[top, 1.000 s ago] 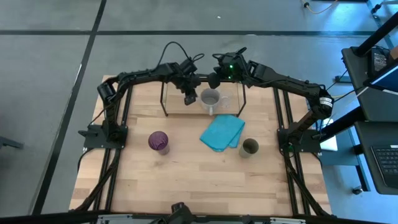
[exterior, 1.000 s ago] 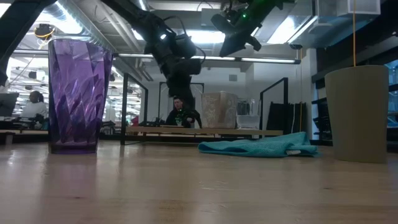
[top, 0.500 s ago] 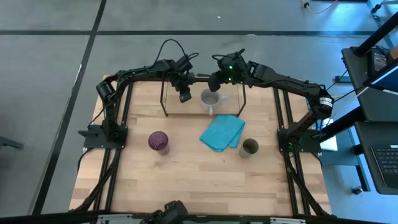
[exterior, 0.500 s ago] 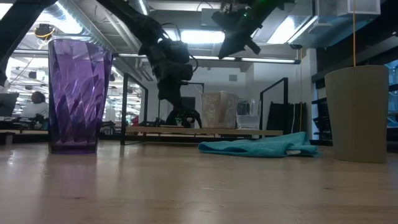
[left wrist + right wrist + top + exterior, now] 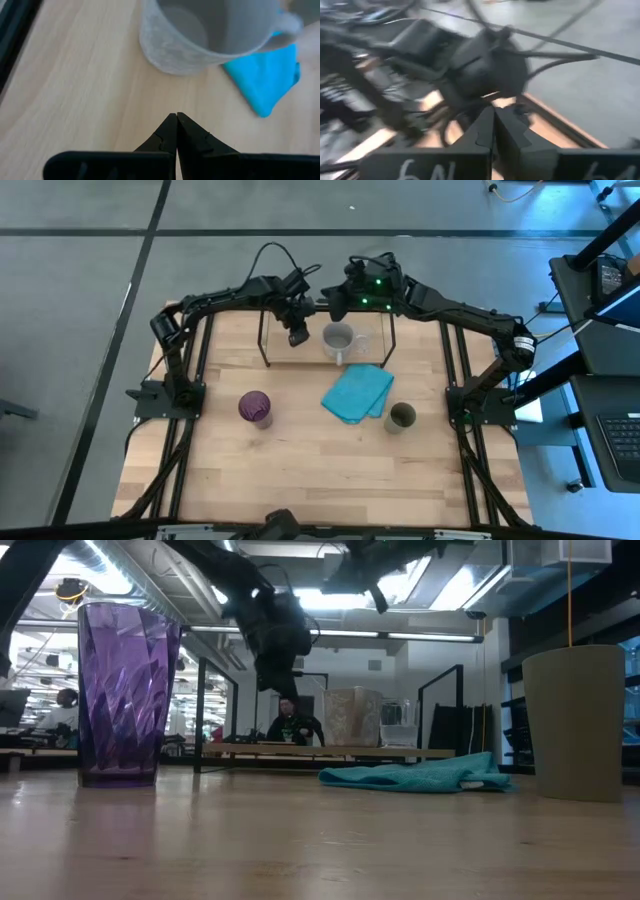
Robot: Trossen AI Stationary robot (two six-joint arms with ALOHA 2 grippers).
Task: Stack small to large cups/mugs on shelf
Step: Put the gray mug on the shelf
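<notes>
Closed, empty — left gripper (image 5: 296, 337) and right gripper (image 5: 328, 307), above wire shelf (image 5: 267, 350) holding grey mug (image 5: 339, 340).

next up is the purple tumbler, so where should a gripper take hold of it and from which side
Probably around the lower body of the purple tumbler, coming in level from the left arm's side. It stands upright, has no handle and narrows toward the base, with bare table around it and the turquoise cloth well off.

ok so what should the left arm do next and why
Probably draw the shut, empty left gripper back to the left, away from the grey handled mug on the black wire shelf. The right gripper waits raised behind, also shut.
</notes>
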